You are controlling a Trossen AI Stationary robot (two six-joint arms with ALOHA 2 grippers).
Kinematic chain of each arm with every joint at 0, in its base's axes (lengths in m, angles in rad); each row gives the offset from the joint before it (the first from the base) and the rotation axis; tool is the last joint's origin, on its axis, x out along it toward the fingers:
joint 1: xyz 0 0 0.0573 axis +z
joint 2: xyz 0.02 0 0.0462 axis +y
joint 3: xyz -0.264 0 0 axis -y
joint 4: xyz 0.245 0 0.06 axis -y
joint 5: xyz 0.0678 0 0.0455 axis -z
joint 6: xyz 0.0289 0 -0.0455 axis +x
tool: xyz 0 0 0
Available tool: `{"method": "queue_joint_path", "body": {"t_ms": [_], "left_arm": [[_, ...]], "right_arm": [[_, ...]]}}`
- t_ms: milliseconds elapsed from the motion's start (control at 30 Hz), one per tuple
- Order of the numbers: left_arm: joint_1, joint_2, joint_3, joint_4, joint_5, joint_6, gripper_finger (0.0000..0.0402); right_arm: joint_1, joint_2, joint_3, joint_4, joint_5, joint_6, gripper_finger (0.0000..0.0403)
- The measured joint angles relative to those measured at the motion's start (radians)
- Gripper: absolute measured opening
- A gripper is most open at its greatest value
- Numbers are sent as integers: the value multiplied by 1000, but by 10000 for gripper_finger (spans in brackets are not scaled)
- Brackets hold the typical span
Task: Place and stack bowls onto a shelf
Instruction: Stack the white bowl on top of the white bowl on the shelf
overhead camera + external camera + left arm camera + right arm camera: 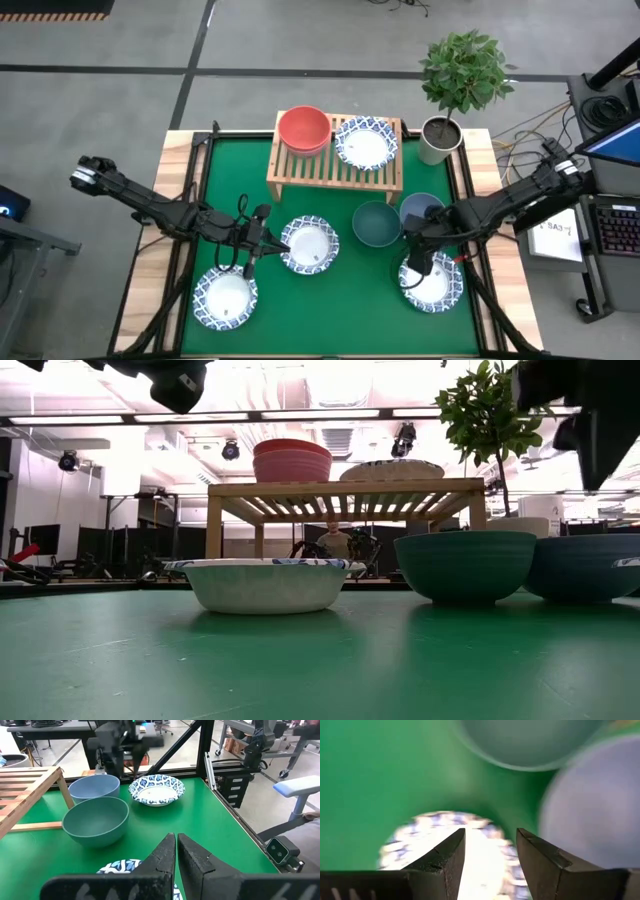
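On the wooden shelf [335,165] stand the stacked red and pink bowls [303,130] and one white patterned bowl [366,143]. The teal bowl [377,223] and the blue bowl [421,209] sit on the green mat in front of it. Three more patterned bowls rest on the mat: middle [309,244], near left [226,297], near right [432,283]. My left gripper [176,845] is shut and hovers over the middle bowl's left rim [120,867]. My right gripper [490,851] is open and hangs above the near-right bowl [425,840], touching nothing.
A potted plant in a grey pot [440,140] stands at the table's far right corner beside the shelf. Black frame posts [204,765] edge the table. In the low view both arms are high above the mat [320,660]. Free mat lies between the near bowls.
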Motion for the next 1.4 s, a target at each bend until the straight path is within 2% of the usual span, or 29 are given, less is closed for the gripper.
{"method": "queue_joint_path", "body": {"t_ms": [100, 300, 500, 700, 1400], "left_arm": [[0, 0, 0, -7, 0, 0, 1], [0, 0, 0, -4, 0, 0, 1], [0, 0, 0, -4, -9, 0, 1], [0, 0, 0, -7, -10, 0, 1], [0, 2, 0, -11, -11, -1, 1]], "right_arm": [[52, 18, 19, 25, -57, -46, 157], [129, 145, 23, 51, -26, -184, 148], [124, 268, 28, 43, 4, -370, 148], [123, 342, 42, 38, 10, -484, 147], [84, 373, 13, 49, 28, -560, 123]]}}
